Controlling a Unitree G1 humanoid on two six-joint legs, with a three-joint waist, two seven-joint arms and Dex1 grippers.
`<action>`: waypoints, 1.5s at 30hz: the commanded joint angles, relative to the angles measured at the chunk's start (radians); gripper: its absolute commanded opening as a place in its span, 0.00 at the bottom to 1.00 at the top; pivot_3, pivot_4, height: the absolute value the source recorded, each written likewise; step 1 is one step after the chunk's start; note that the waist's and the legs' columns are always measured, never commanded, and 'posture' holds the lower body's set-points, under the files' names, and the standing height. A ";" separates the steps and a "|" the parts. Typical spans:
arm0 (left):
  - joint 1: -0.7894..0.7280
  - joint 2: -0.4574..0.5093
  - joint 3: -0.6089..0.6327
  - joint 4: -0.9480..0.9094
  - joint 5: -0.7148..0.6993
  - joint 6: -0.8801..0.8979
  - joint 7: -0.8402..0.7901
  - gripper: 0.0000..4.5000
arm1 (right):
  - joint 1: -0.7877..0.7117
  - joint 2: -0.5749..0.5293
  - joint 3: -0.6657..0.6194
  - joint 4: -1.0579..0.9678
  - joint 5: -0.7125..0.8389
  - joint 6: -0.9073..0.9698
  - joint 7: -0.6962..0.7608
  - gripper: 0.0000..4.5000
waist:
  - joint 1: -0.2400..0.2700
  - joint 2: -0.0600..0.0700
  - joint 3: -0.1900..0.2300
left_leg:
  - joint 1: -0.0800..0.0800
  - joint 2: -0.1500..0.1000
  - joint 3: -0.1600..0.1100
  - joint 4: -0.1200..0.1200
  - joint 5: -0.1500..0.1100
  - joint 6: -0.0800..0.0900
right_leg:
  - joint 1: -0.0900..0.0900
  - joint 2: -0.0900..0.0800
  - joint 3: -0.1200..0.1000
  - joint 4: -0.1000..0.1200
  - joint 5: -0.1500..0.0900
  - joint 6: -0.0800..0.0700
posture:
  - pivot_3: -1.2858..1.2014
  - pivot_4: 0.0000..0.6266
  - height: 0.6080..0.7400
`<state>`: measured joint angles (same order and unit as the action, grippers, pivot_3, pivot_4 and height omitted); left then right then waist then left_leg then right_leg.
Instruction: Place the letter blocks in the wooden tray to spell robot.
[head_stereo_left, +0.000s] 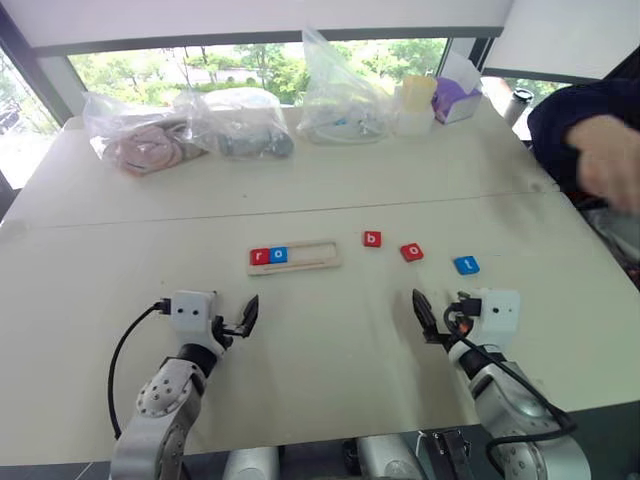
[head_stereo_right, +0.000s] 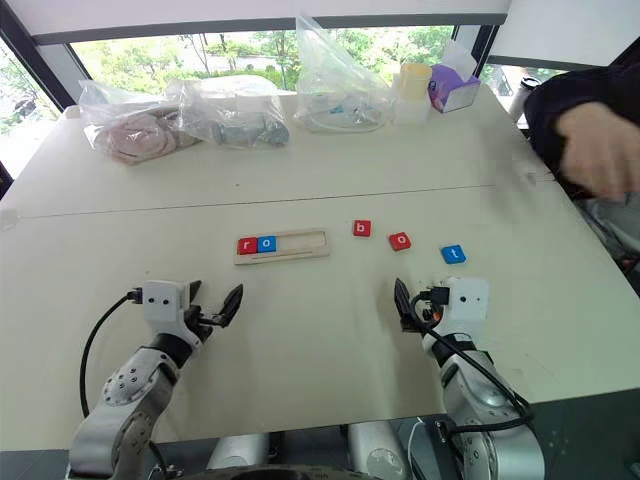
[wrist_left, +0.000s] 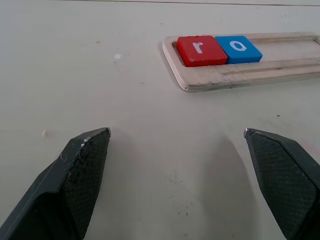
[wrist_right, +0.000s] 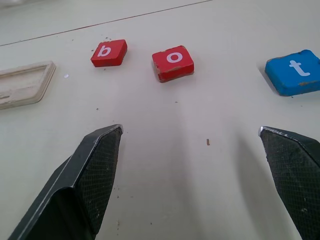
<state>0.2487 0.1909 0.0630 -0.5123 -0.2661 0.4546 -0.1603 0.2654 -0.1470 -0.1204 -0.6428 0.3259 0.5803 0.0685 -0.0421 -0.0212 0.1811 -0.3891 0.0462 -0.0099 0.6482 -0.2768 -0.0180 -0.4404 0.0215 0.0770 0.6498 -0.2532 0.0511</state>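
Tray work stands at two tiles: the wooden tray (head_stereo_left: 294, 256) lies at one to two o'clock from my left gripper (head_stereo_left: 236, 322), with red r (head_stereo_left: 260, 256) and blue o (head_stereo_left: 279, 255) side by side at its nine o'clock end. Red b (head_stereo_left: 372, 239), red o (head_stereo_left: 411, 252) and blue t (head_stereo_left: 466, 265) lie loose at the tray's three o'clock, ahead of my right gripper (head_stereo_left: 432, 318). Both my pincers hover over the table (head_stereo_left: 330, 340), fingers spread apart, holding nothing. A person's hand (head_stereo_left: 608, 160) shows at two o'clock.

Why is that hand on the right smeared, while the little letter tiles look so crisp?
Eye views: the person's hand is motion-blurred; window backlight softens the plastic bags. Left wrist view: red r block and blue o block sharp in the wooden tray. Right wrist view: the open right gripper throws soft shadows.
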 joint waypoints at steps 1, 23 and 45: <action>-0.017 0.009 0.008 -0.049 0.014 0.000 0.010 1.00 | -0.001 0.006 0.009 -0.013 -0.008 -0.030 0.004 0.98 | 0.000 0.000 0.000 | 0.000 0.000 0.000 0.000 0.000 0.000 | 0.000 0.000 0.000 0.000 0.000 0.000 | 0.52 0.24 1.00; -0.055 0.030 -0.007 -0.048 0.006 -0.001 -0.044 1.00 | 0.009 0.010 0.023 0.002 -0.041 -0.092 0.007 0.98 | 0.000 0.000 -0.001 | 0.001 -0.001 0.000 0.001 0.000 0.000 | 0.001 0.000 0.000 0.002 0.000 0.000 | 0.52 0.24 1.00; -0.645 0.518 0.039 0.564 -0.165 -0.091 -0.824 1.00 | -0.214 -0.191 0.037 0.092 -0.061 -0.202 0.251 0.98 | -0.001 -0.001 0.000 | 0.014 -0.001 0.002 -0.001 0.001 -0.001 | 0.011 0.001 0.000 0.001 0.001 -0.001 | 0.52 0.24 1.00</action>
<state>-0.3195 0.6726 0.1246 -0.0681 -0.4468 0.4339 -0.8533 0.0811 -0.3303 -0.0596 -0.5510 0.2515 0.3947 0.3106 -0.0435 -0.0222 0.1808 -0.3748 0.0450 -0.0073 0.6469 -0.2756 -0.0193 -0.4288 0.0228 0.0771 0.6510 -0.2527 0.0507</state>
